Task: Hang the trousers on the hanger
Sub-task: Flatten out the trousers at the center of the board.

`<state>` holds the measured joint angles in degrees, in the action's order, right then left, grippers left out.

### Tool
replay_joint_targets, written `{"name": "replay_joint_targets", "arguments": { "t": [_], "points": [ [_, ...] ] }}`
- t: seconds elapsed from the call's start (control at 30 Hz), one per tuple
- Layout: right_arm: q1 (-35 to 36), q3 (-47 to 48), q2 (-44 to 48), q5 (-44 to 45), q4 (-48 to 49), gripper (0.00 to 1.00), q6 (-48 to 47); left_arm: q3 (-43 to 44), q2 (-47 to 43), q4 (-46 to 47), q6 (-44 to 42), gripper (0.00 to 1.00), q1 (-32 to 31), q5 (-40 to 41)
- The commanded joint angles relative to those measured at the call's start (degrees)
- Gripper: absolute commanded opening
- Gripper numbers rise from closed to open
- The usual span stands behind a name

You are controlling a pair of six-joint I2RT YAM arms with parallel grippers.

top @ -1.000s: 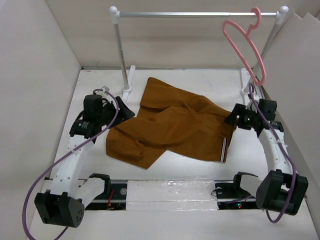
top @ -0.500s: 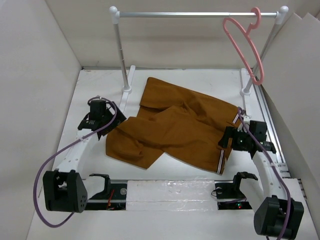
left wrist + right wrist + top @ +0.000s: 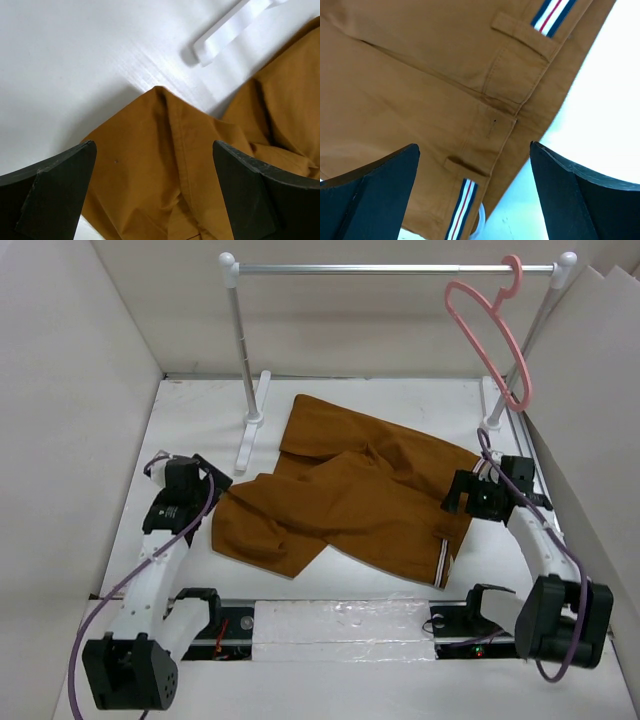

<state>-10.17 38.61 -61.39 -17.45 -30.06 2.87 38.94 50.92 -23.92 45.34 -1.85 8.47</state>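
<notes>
The rust-brown trousers (image 3: 350, 495) lie crumpled flat on the white table, waistband with striped lining at the right (image 3: 461, 205), leg ends at the left (image 3: 165, 165). The pink hanger (image 3: 490, 335) hangs by its hook from the right end of the rail. My left gripper (image 3: 212, 490) is open at the trousers' left edge, jaws wide apart just above the leg cloth (image 3: 152, 160). My right gripper (image 3: 462, 492) is open over the waistband edge, jaws spread above a belt loop (image 3: 475, 167). Neither holds anything.
A silver-and-white clothes rail (image 3: 390, 270) spans the back on two uprights; its left foot (image 3: 252, 425) lies beside the trousers and shows in the left wrist view (image 3: 235, 27). Side walls (image 3: 70, 390) close in left and right. A taped strip (image 3: 340, 625) runs between the arm bases.
Both arms came down toward the cloth: the left gripper moved nearer and toward the trouser leg edge; the right gripper came down over the waistband. The trousers' waistband end moved nearer.
</notes>
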Motion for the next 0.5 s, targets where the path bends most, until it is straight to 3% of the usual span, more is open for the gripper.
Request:
{"name": "replay_joint_targets", "arguments": {
  "t": [0.0,0.17,0.23,0.27,0.33,0.37,0.47],
  "points": [
    [-1.9,-2.0,-4.8,-4.9,6.1,0.97,1.4,-2.3,4.5,-1.7,3.6,0.99,-0.1,-0.7],
    [-2.0,-6.6,-3.3,-5.8,9.3,0.95,3.4,-4.5,13.2,7.8,6.3,0.99,-0.1,-5.6],
    [-2.0,-7.6,-2.2,-5.6,9.8,0.89,3.3,-4.5,18.6,10.3,6.3,0.97,-0.1,-7.5],
    [-2.0,-8.9,-2.2,-5.9,10.1,0.88,3.1,-4.1,20.0,12.2,6.3,0.79,-0.1,-8.2],
    [-2.0,-9.8,-2.2,-6.0,11.1,0.74,3.0,-3.8,22.6,14.0,6.3,0.44,-0.1,-11.9],
    [-2.5,-10.4,-2.9,-6.0,12.6,0.65,2.6,-2.6,22.4,14.3,6.1,0.0,-0.1,-13.1],
    [-4.0,-10.7,-5.4,-9.0,15.7,0.39,3.0,-1.0,19.3,13.1,5.4,0.0,-0.1,-11.6]
  ]
}}
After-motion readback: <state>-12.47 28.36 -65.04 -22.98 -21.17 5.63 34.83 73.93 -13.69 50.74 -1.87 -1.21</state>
